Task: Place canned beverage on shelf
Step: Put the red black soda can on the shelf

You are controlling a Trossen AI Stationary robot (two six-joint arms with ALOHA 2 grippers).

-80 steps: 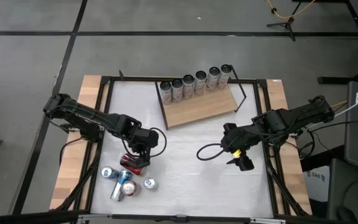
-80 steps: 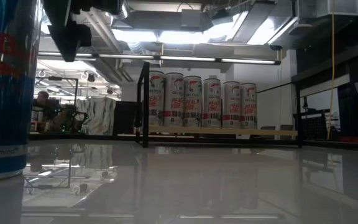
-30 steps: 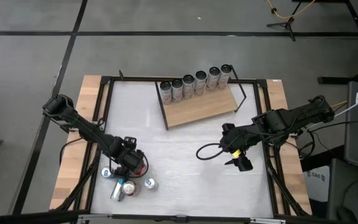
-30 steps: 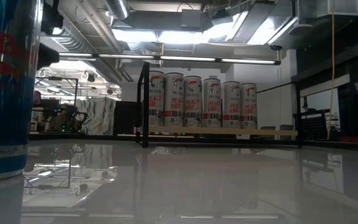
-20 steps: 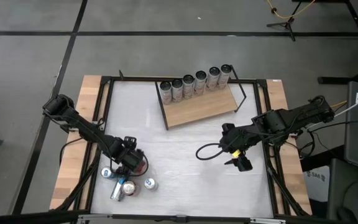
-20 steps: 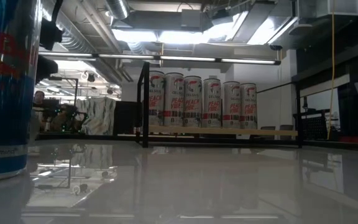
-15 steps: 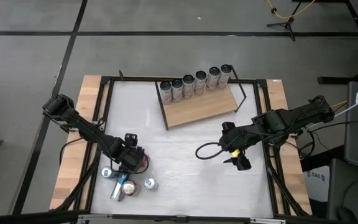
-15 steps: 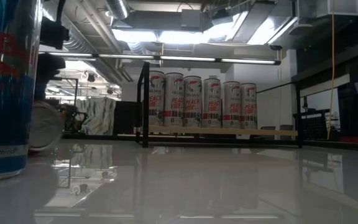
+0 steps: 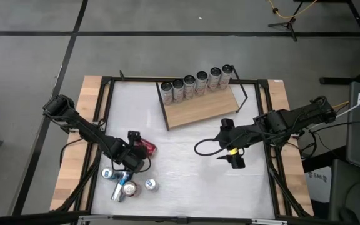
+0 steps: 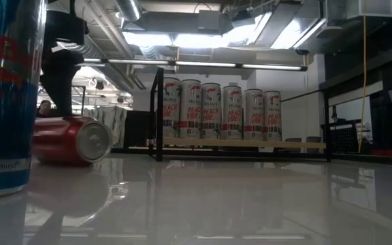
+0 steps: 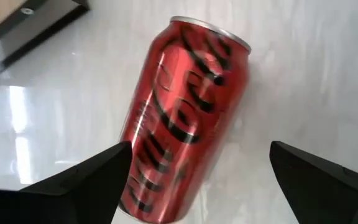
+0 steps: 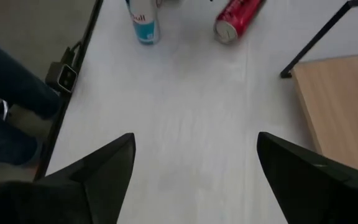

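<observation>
Red can (image 9: 144,147) on its side is what I see first from above, at about eight o'clock on the white table (image 9: 186,181), lying just past my left gripper (image 9: 132,150), whose fingers are spread wide and not gripping it. Nearer the front edge, a small cluster of other cans (image 9: 125,185) sits at seven o'clock. The shelf (image 9: 202,107) stands at twelve o'clock, with six cans in a row (image 9: 197,82) along its back edge. My right gripper (image 9: 232,153) hangs over bare table at four o'clock, fingers apart and empty. From table height, the red can (image 10: 71,141) lies with its silver end facing forward, at nine o'clock, behind a tall blue can (image 10: 7,95) close to the lens; the shelf (image 10: 240,143) and its row of cans (image 10: 220,111) stand farther back at the centre. My left wrist camera shows the red can (image 11: 182,121) lying between my two open fingers (image 11: 82,180), neither one visibly pressing it. My right wrist camera shows the red can (image 12: 237,18) and a blue and white can (image 12: 143,21) far across the table, a corner of the shelf (image 12: 340,106), and a person's legs beyond the table edge.
</observation>
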